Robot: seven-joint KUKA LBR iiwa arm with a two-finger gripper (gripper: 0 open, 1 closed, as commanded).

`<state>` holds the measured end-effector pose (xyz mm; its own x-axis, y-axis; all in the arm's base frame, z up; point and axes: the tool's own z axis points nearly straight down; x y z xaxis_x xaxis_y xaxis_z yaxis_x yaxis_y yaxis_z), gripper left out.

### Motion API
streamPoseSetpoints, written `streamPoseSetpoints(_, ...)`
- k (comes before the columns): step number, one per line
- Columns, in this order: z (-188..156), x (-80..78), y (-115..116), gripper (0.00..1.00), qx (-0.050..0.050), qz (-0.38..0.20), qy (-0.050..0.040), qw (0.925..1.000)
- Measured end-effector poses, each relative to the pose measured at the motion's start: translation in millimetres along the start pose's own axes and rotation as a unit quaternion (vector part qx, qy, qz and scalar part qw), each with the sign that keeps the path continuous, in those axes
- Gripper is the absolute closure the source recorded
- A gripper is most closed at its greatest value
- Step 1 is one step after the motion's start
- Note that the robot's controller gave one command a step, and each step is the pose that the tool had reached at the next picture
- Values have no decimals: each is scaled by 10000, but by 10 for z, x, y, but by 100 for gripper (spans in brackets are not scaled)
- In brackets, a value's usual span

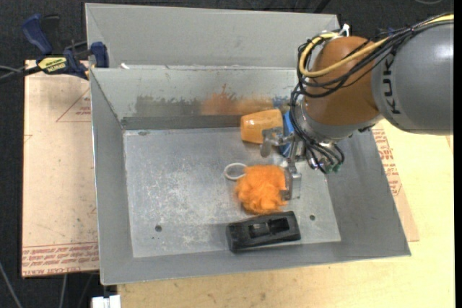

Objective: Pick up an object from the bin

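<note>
The gripper (287,168) hung low, just beside an orange fluffy wad (260,190) in the bin (173,184). Whether it was open or closed could not be told. Nothing looked lifted yet.

You're looking at a dull grey metal bin (173,184) with a scratched, matt floor, a fluffy orange clump of cloth-like fibre (260,190), and a black rectangular block of slightly glossy plastic (263,231).

End effector (287,166) hangs pointing down.
</note>
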<state>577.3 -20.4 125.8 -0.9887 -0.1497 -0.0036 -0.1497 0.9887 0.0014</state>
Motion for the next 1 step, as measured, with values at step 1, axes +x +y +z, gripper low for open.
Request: streamPoseSetpoints(1, 317, -79, 195, 0, 10, -874, 24, 9962)
